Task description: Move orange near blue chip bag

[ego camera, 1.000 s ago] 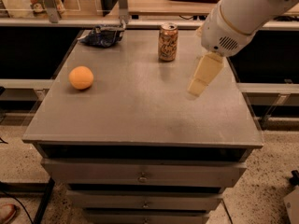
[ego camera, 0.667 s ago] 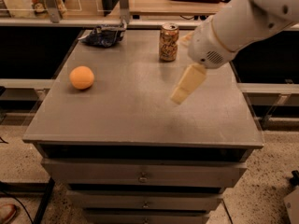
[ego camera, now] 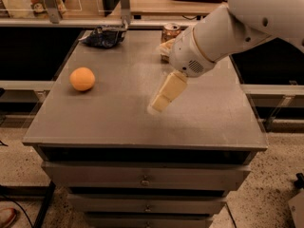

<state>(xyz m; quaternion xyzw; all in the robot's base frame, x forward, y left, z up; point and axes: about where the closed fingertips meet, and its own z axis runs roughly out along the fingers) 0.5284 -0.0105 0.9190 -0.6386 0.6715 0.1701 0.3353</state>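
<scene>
The orange point(ego camera: 82, 78) sits on the left side of the grey table top point(ego camera: 213, 120). The blue chip bag point(ego camera: 103, 36) lies flat at the far left corner of the table, well behind the orange. My gripper point(ego camera: 157, 104) hangs from the white arm that comes in from the upper right. It points down and to the left over the middle of the table, well to the right of the orange, and holds nothing.
A gold-tan drink can point(ego camera: 169, 32) stands at the back of the table, partly hidden behind my arm. The table has drawers point(ego camera: 142, 178) in its front. A shelf with clutter runs behind the table.
My gripper has moved left and towards the front, from the right side of the table to over its middle. The orange, the bag and the can have not moved.
</scene>
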